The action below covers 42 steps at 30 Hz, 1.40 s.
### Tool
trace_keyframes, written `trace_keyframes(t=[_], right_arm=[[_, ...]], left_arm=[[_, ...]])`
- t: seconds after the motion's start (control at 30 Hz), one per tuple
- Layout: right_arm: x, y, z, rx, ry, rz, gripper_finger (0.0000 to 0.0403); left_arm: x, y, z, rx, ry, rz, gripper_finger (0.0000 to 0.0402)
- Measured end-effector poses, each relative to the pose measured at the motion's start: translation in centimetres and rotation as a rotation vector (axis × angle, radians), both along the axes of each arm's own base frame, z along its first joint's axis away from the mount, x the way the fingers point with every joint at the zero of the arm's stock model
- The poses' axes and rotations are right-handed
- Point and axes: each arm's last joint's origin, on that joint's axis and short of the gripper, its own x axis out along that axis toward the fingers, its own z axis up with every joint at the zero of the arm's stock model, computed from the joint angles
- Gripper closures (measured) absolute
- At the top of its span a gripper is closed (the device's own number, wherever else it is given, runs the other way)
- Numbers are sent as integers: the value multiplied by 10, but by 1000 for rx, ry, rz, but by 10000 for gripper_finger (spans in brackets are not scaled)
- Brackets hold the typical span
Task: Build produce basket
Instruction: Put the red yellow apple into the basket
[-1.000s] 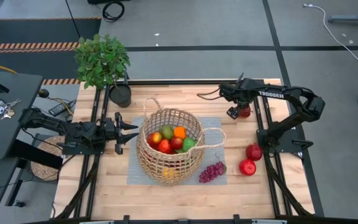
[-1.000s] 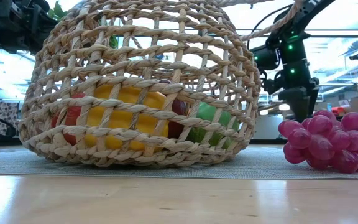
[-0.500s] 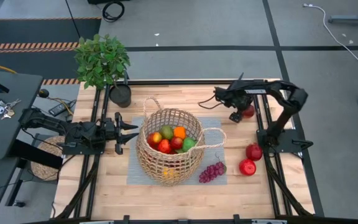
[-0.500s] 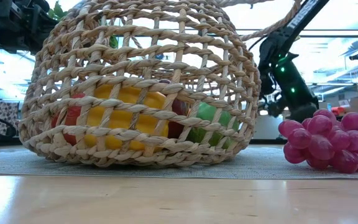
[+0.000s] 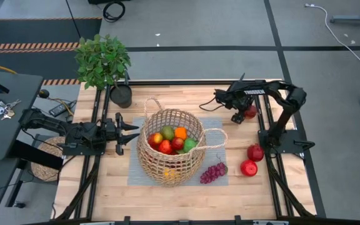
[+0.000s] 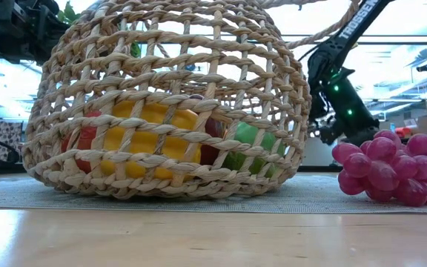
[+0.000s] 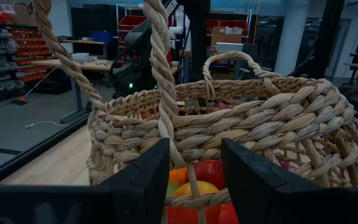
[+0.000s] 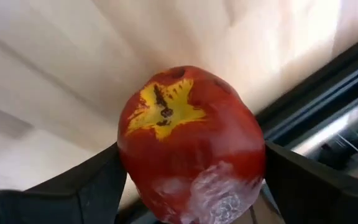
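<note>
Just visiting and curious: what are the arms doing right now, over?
Right gripper closing around a red apple at the table's far right. Left gripper idle beside the wicker basket. Nothing blocking the basket.

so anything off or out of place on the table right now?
The basket stands upright on the mat. Grapes and two red apples lie loose outside it. A third apple, with a shiny patch, sits between the right gripper's jaws.
</note>
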Motion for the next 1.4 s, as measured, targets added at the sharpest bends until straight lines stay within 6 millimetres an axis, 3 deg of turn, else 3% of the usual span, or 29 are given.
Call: trace_keyframes(t=[0.17,0.5,0.7,0.83,1.03,1.27,1.4], right_arm=[[9,9,30,-92,-183,-14,63],[32,41,114,-462,-901,54,61],[47,73,165,-547,-1384,162,60],[59,99,188,-551,-1636,261,60],[79,131,197,-577,-1807,330,60],[117,175,167,-592,-1777,438,60],[126,192,163,-633,-1791,524,60]], left_arm=[[0,0,0,0,0,-1,253],[0,0,0,0,0,0,249],[0,0,0,0,1,0,254],[0,0,0,0,0,0,251],[0,0,0,0,1,0,251],[0,0,0,0,1,0,252],[0,0,0,0,1,0,249]])
